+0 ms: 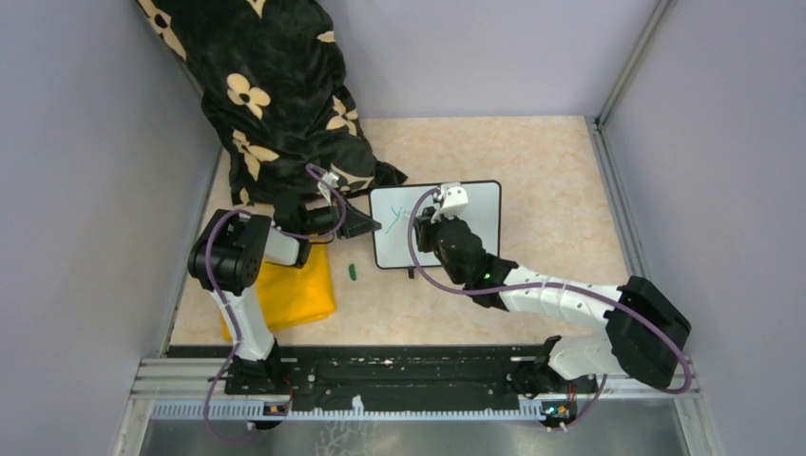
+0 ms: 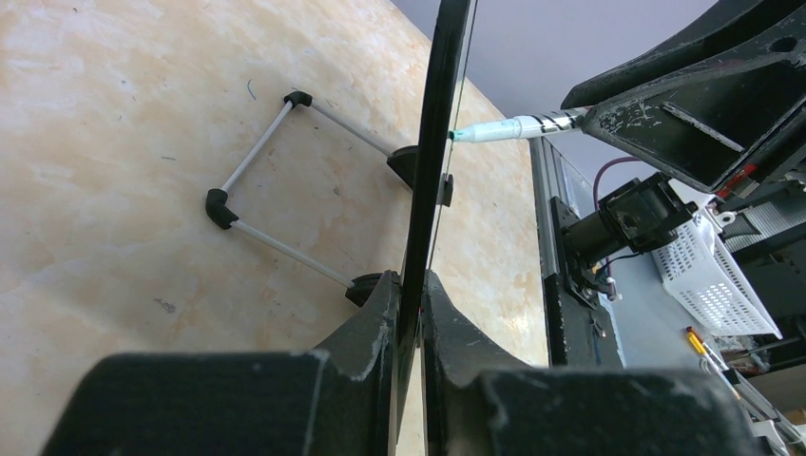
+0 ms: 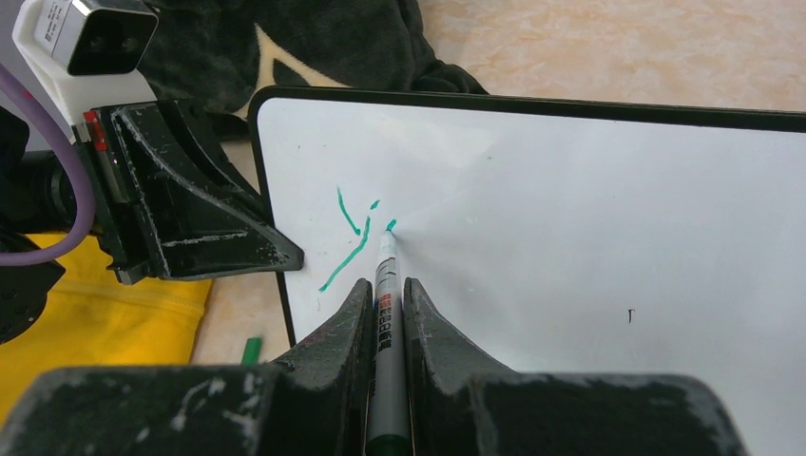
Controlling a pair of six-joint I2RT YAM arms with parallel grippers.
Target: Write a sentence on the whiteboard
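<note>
The whiteboard (image 1: 475, 211) stands tilted on its wire stand at mid table; the right wrist view shows its white face (image 3: 570, 247). My left gripper (image 1: 359, 223) is shut on its left edge, seen edge-on in the left wrist view (image 2: 432, 171). My right gripper (image 3: 386, 290) is shut on a grey marker (image 3: 383, 313) whose green tip touches the board. The sentence (image 3: 354, 237) is only a green "y" and a short stroke. The marker (image 2: 504, 128) also shows in the left wrist view.
A yellow folded cloth (image 1: 290, 290) lies under my left arm. A green marker cap (image 1: 353, 272) lies on the table left of the board. A black floral cloth (image 1: 276, 95) covers the back left. Grey walls close in both sides.
</note>
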